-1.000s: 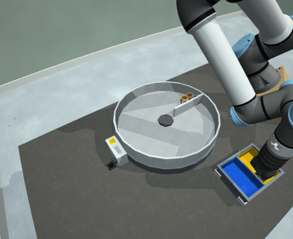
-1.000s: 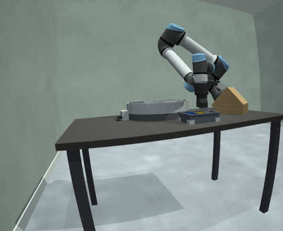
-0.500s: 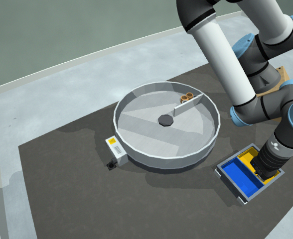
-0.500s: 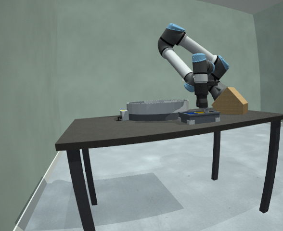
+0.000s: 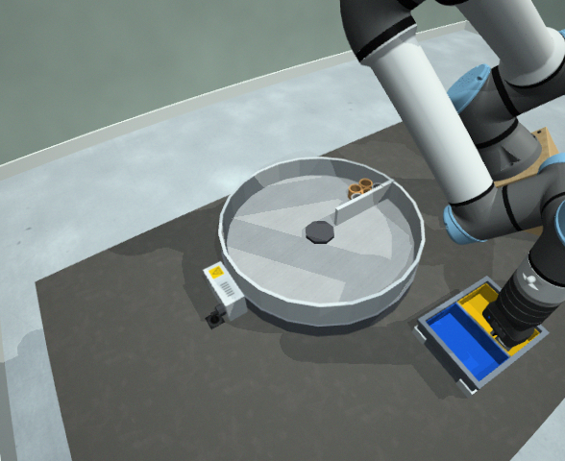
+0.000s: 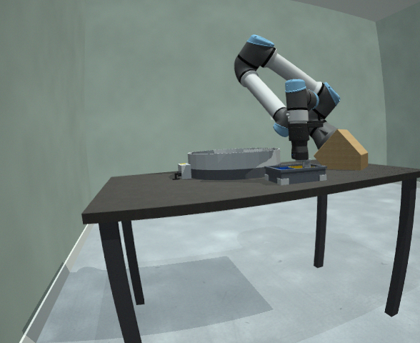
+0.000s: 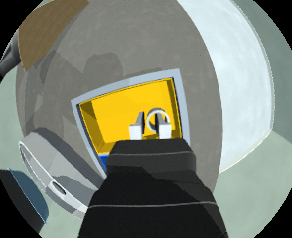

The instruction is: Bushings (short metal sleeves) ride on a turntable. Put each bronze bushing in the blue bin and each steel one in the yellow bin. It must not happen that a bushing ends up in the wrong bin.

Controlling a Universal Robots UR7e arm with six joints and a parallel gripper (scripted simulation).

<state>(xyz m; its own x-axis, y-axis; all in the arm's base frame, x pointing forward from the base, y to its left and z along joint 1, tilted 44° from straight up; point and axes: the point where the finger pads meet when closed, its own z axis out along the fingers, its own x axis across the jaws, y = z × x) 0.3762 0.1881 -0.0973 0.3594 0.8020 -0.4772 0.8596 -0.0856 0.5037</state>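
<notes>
My gripper [image 5: 513, 341] is low over the yellow bin [image 5: 476, 302], which sits beside the blue bin [image 5: 464, 341] in one grey tray. In the wrist view the fingers stand parted, and a steel bushing shows loose around the right finger's tip against the yellow floor [image 7: 120, 119]. I cannot tell if it touches the floor. Two bronze bushings [image 5: 360, 186] sit on the turntable [image 5: 321, 238] at its far right, against the upright white vane [image 5: 362, 202]. The side view shows the gripper [image 6: 305, 162] dipping into the tray [image 6: 295, 172].
A white control box [image 5: 224, 290] stands at the turntable's front left. A wooden wedge block [image 6: 341, 151] stands behind the bins at the arm's base. The turntable has a raised rim and a dark centre hub [image 5: 319, 231].
</notes>
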